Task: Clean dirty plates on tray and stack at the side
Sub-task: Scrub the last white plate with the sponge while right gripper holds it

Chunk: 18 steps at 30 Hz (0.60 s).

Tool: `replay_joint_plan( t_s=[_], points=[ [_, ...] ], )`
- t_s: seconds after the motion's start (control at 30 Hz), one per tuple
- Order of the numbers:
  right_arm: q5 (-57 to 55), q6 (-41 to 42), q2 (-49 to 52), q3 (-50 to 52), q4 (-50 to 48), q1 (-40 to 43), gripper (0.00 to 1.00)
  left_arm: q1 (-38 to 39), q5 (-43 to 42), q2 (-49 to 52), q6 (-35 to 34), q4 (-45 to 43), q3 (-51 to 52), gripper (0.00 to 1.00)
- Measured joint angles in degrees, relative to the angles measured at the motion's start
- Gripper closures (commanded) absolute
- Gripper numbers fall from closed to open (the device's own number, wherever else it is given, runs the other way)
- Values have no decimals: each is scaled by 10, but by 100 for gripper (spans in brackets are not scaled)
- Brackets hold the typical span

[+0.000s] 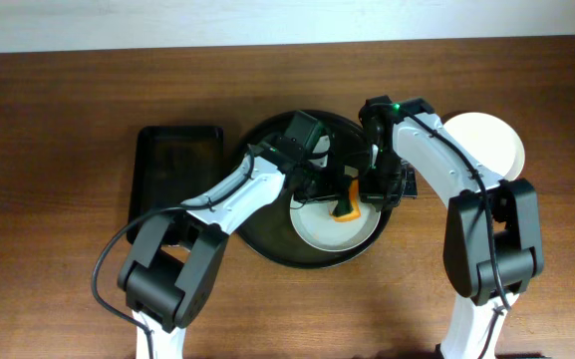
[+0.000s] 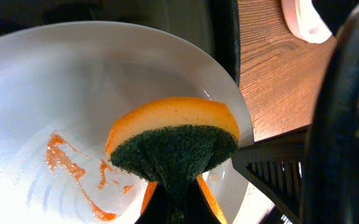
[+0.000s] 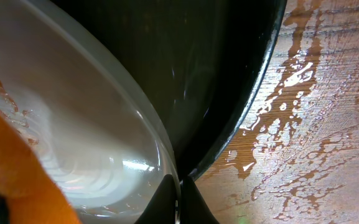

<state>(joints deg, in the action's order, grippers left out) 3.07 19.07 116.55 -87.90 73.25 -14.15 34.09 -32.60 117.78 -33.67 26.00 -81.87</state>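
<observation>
Brown wooden table (image 1: 58,120), lit from above, pale wall along its far edge.

1. Round tray (image 1: 267,249), black, low rim, at the middle of the table. Both arms reach over it, since the washing is done here.
2. Rectangular tray (image 1: 177,170), black, just beside the round one on its left. We see nothing on it.
3. Plate at the side (image 1: 486,145), white, on bare wood to the right of the round tray and partly under the right arm. We take it as the start of the stack.
4. Plate on the tray (image 1: 317,231), white, in the near right part of the round tray. The right claw (image 3: 179,202) has its two fingers closed together on the rim, we judge to keep the plate from sliding under the scrubbing.
5. Sponge (image 2: 173,143), orange with a green scouring face, clamped in the left claw (image 2: 174,202). It is bent into an arch, green side toward the camera, just over the plate.
6. Smears (image 2: 67,165), orange-red sauce on the plate's floor beside the sponge. This plate is not yet clean.
7. Water (image 3: 291,74), splashes and trails on the wood just outside the round tray's rim. We judge the wet rim slippery to hold.
</observation>
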Motion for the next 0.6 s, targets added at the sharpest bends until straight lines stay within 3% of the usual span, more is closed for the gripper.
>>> replay_joint_plan(
  t_s=[0.23,0.6],
  points=[
    [0,0,0,1,-1,0,96,18,16,31,-22,-14,-2,100],
    [4,0,0,1,0,0,96,-54,63,33,-6,82,-9,100]
  ],
)
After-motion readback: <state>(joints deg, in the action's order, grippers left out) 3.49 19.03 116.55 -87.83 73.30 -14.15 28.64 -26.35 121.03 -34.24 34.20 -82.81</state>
